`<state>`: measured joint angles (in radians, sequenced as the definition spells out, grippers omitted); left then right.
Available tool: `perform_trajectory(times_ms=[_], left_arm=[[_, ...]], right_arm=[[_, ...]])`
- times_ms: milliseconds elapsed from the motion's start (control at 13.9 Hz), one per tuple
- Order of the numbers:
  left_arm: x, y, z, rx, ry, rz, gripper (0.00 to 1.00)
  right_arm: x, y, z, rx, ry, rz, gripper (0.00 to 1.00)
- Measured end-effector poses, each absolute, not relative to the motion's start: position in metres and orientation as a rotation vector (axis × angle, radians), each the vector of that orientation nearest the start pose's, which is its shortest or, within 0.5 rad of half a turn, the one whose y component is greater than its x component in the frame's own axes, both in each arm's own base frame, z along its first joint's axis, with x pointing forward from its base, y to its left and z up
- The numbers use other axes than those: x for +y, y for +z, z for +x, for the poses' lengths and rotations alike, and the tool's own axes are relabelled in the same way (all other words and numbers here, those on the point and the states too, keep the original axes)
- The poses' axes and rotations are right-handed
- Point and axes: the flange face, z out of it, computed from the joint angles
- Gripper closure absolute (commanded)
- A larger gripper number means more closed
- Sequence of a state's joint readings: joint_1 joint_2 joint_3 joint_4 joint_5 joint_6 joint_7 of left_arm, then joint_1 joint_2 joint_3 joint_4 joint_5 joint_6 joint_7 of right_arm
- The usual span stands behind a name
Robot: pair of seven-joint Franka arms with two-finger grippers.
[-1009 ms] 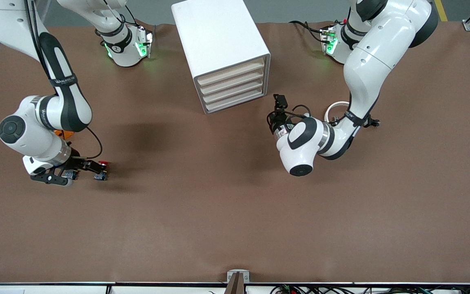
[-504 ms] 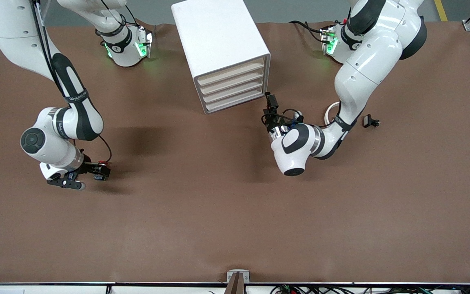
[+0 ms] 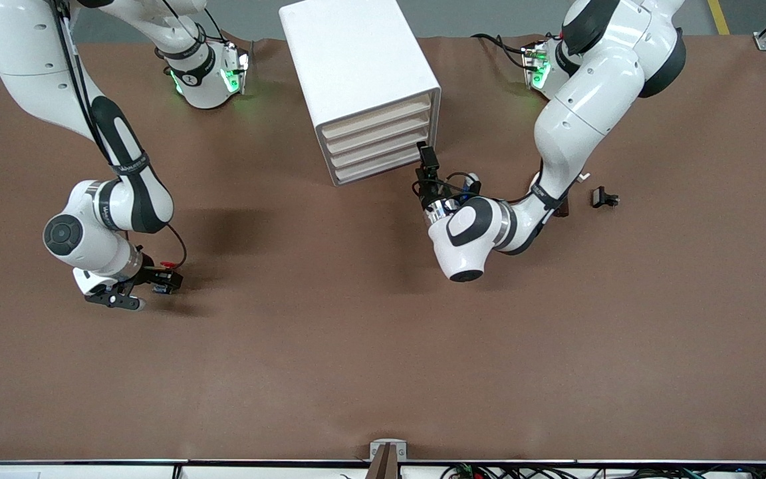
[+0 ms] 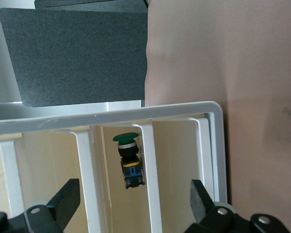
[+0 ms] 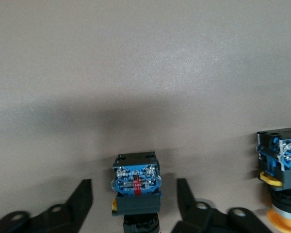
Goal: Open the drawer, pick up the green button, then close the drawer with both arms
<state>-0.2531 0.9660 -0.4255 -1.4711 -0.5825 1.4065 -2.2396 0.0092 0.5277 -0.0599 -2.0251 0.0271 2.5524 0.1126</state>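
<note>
With 12 o'clock set at the robots' bases in the front view, the white boxy cabinet (image 3: 356,73) stands at 12 on the brown table cloth (image 3: 383,359). Its four cream drawer fronts (image 3: 378,141) face about 5 o'clock. From the front view all four look pushed in.

The left arm (image 3: 582,100) reaches in from 1 o'clock. The left gripper (image 3: 427,174) sits low just off the lower end of the drawer fronts, at the cabinet's 4 o'clock corner. In the left wrist view its black fingers (image 4: 68,201) are spread wide with nothing between them. That view looks into the cabinet front, where the small green-capped push button with black body and blue base (image 4: 128,160) lies between two white dividers. It is in the second slot (image 4: 119,194) up from the table cloth. Nothing stands between gripper and button.

The right arm (image 3: 114,199) bends down at 9 o'clock. The right gripper (image 3: 157,287) is low over the cloth, with its fingers (image 5: 82,201) parted on either side of a red-capped button with a blue base (image 3: 167,265). In the right wrist view a gap shows on each side of that base (image 5: 137,179), so no contact is seen. A yellow-orange-capped button (image 5: 281,170) lies just beside it, apart from the fingers.

A small black plug-like piece (image 3: 604,197) lies alone at 2 o'clock, near the left arm's elbow. A grey bracket (image 3: 388,450) sits on the table edge at 6 o'clock.
</note>
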Motion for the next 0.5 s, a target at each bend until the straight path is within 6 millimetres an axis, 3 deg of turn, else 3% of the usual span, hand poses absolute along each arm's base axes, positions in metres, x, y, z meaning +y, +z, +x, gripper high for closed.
perform_trajectory(times_ms=[72, 144, 360, 432, 504], left_arm=[[-0.412, 0.15, 0.454, -1.551, 1.269, -1.272, 0.0], [-0.415, 0.15, 0.451, -1.546, 1.27, -1.271, 0.0], [-0.424, 0.152, 0.445, -1.533, 1.282, -1.267, 0.0], [-0.426, 0.152, 0.443, -1.53, 1.28, -1.269, 0.0], [-0.428, 0.152, 0.442, -1.527, 1.278, -1.271, 0.0]], right_arm=[[-0.03, 0.185, 0.6, 0.28, -0.004, -3.144, 0.71], [-0.03, 0.185, 0.6, 0.28, -0.005, -3.144, 0.73], [-0.03, 0.185, 0.6, 0.282, -0.008, -3.144, 0.71], [-0.03, 0.185, 0.6, 0.282, -0.008, -3.144, 0.5], [-0.03, 0.185, 0.6, 0.283, -0.008, -3.143, 0.08]])
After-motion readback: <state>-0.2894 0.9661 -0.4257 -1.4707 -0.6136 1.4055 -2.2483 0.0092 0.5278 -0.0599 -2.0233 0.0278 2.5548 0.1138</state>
